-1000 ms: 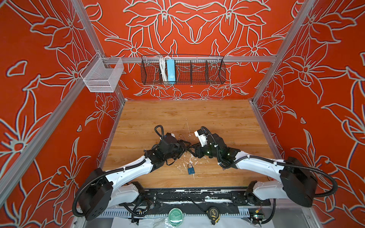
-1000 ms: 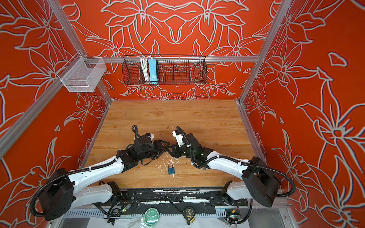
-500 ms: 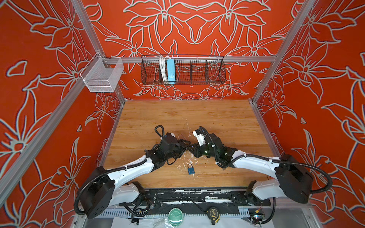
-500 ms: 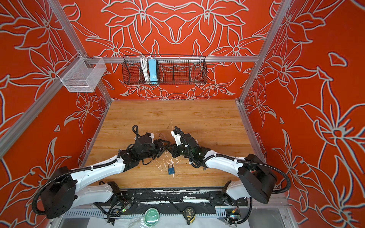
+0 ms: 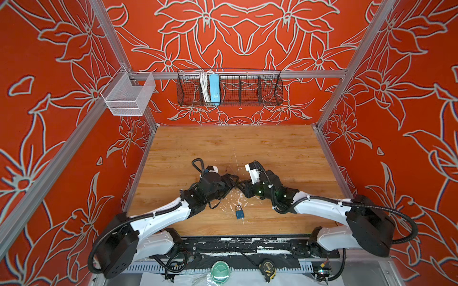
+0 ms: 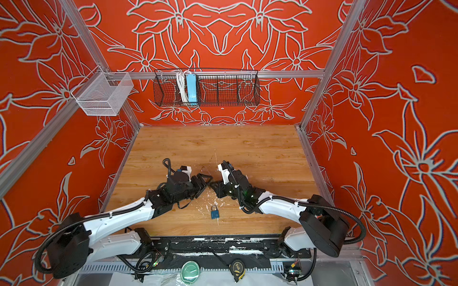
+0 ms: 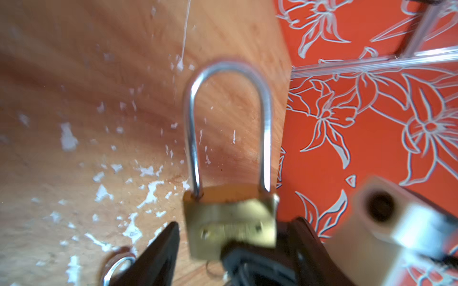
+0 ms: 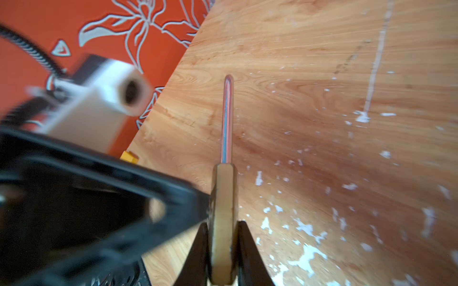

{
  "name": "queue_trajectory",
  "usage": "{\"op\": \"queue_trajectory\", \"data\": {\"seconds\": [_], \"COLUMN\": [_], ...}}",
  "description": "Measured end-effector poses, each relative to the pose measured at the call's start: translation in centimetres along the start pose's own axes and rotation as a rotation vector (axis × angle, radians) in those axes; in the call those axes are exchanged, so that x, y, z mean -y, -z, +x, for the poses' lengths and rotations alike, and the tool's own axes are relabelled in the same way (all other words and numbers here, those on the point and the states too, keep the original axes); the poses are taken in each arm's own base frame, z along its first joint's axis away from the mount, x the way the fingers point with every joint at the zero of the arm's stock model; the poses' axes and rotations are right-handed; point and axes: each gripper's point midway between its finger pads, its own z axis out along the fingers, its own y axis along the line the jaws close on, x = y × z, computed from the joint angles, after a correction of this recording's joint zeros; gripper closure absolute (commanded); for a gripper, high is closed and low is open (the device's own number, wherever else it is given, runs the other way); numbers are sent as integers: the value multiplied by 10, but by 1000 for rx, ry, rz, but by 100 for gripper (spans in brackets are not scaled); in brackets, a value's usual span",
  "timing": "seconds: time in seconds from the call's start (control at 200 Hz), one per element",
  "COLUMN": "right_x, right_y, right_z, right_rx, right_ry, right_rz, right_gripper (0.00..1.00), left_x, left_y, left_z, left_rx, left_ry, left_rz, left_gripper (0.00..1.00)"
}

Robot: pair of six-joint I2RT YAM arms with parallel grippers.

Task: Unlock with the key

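While the right gripper (image 8: 224,226) pinches the brass padlock (image 7: 230,222) by its flat faces above the table (image 5: 223,148), the left gripper (image 5: 230,181) stands spread just beside the body, with wood showing between 1 finger and the brass. The lock's long axis runs away from the base, shackle (image 7: 228,66) leading, so its keyway end probably faces both wrists, hidden. No key shows plainly; a metal ring (image 7: 116,266) may belong to it. A blue padlock (image 5: 239,213) lies nearer the base.
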Motion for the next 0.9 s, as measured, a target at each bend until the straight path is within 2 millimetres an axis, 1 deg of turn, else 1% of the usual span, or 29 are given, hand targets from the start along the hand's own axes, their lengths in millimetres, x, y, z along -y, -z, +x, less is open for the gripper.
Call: {"op": "queue_trajectory", "data": {"seconds": [0.025, 0.03, 0.045, 0.1, 0.135, 0.21, 0.285, 0.35, 0.43, 0.485, 0.565, 0.666, 0.746, 0.826, 0.901], "right_x": [3, 4, 5, 9, 11, 12, 12, 11, 10, 5, -5, -19, -27, -33, -38], "right_y": [2, 2, 3, 6, 8, 11, 14, 17, 18, 16, 16, 21, 25, 30, 35], "right_z": [-1, 0, -1, -5, -8, -18, -27, -32, -35, -38, -43, -50, -55, -58, -61], "right_rx": [3, 2, 2, 13, 21, 49, 84, 119, 140, 149, 156, 173, 185, 191, 200], "right_ry": [-9, -12, -14, -36, -51, -85, -122, -157, -194, -214, -227, -223, -215, -209, -201], "right_rz": [8, 10, 14, 23, 23, 8, -31, -87, -149, -196, -265, -335, -373, -396, -413], "right_gripper": [100, 100, 100, 100, 100, 100, 100, 100, 100, 100, 100, 100, 100, 100, 100], "left_x": [1, 4, 5, 11, 11, 9, 2, -1, 2, 5, 10, 18, 23, 18, 19], "left_y": [4, 9, 13, 28, 36, 49, 55, 57, 61, 65, 68, 64, 57, 46, 41], "left_z": [-3, -7, -10, -22, -28, -34, -32, -24, -15, -12, -10, -9, -7, -4, -4], "left_rx": [13, 27, 39, 83, 108, 143, 143, 122, 103, 105, 106, 94, 76, 53, 47], "left_ry": [-11, -18, -19, -48, -65, -115, -183, -255, -335, -371, -398, -420, -434, -443, -456], "left_rz": [10, 23, 33, 75, 96, 136, 169, 201, 264, 303, 345, 385, 415, 407, 418], "left_gripper": [15, 15, 15, 16, 17, 19, 21, 23, 26, 31, 33, 34, 35, 35, 35]}}
